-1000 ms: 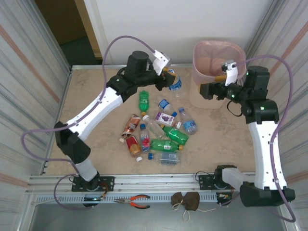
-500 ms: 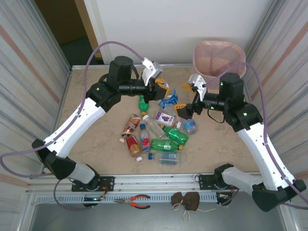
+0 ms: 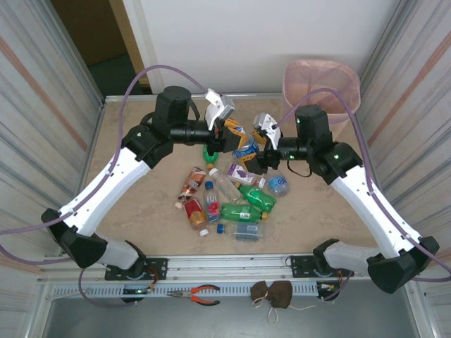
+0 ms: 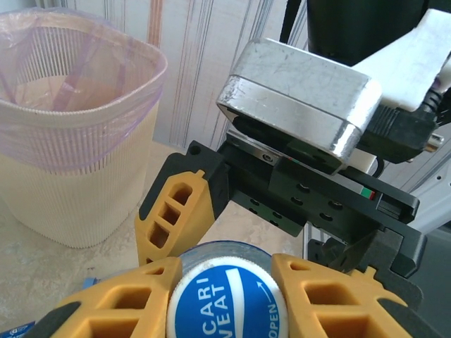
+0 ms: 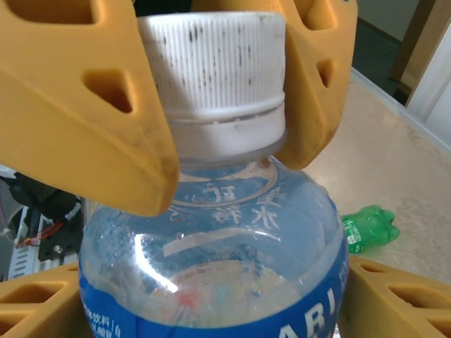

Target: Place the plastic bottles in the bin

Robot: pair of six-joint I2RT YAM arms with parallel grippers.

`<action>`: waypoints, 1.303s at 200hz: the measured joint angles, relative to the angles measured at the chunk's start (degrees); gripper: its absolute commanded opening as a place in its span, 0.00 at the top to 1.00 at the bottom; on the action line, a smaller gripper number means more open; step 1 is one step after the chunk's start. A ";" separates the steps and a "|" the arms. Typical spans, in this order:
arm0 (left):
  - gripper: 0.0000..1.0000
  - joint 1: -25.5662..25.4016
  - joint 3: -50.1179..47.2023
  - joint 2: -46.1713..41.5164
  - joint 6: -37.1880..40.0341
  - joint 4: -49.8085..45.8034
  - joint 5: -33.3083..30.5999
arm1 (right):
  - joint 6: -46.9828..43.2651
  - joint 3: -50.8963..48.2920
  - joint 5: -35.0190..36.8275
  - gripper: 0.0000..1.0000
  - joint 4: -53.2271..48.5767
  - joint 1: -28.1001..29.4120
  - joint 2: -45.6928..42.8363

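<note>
Above the table point(image 3: 324, 211), the left gripper point(image 3: 238, 135) was clamped on the white cap point(image 5: 211, 70) of a clear blue-labelled bottle point(image 3: 246, 146), holding it up. The right gripper point(image 3: 259, 152) met it head-on, with its yellow fingers point(image 5: 394, 303) set either side of the bottle's body. Whether they pressed it could not be told. The pink bin point(image 3: 320, 81) stood well apart at the far right. Other bottles point(image 3: 236, 201) lay heaped on the table below.
</note>
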 measured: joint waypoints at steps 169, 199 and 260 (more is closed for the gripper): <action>0.41 2.08 -8.00 -9.49 -2.99 5.77 -8.09 | 1.62 5.62 0.94 0.41 -2.69 -3.56 2.45; 0.41 5.11 -12.20 -13.77 -4.66 8.37 -10.54 | 4.83 8.59 2.86 0.41 -2.80 -8.81 3.82; 0.41 7.54 -17.86 -16.11 -7.10 9.60 -11.96 | 14.69 21.40 7.19 0.44 -2.40 -23.10 12.02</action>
